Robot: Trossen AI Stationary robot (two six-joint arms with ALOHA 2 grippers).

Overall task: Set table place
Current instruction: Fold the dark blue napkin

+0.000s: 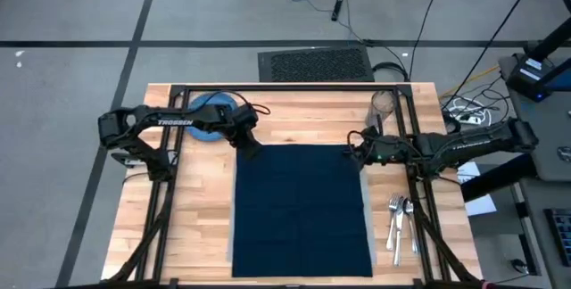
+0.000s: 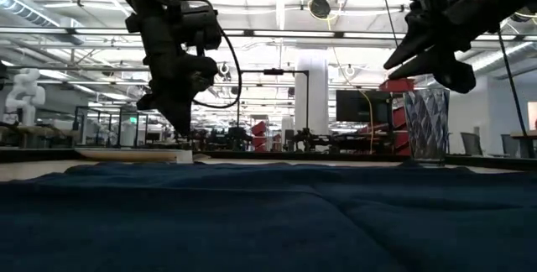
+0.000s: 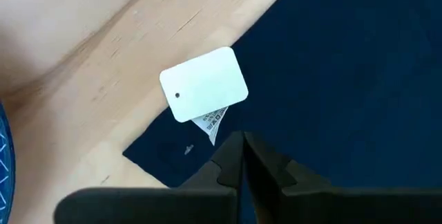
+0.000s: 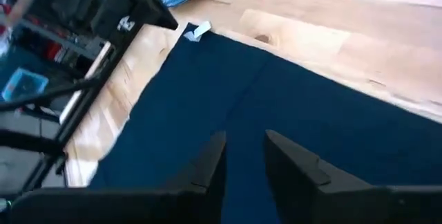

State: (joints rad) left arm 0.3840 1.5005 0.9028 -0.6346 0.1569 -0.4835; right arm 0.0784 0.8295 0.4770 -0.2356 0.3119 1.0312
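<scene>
Navy cloth (image 1: 302,209) spread. Left gripper (image 3: 242,156) pinched closed at tag corner (image 3: 204,94); right gripper (image 4: 243,153) slightly parted. I'd lift clear slowly, avoiding snags.

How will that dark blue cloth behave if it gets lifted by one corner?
Probably floppy: the dark blue cloth lies flat on the table with soft ripples in the low view, so it would drape rather than hold shape. Likely light, being thin fabric. Its white tag at the corner by the left gripper may flap or snag. The right gripper hovers open over the opposite corner.
</scene>
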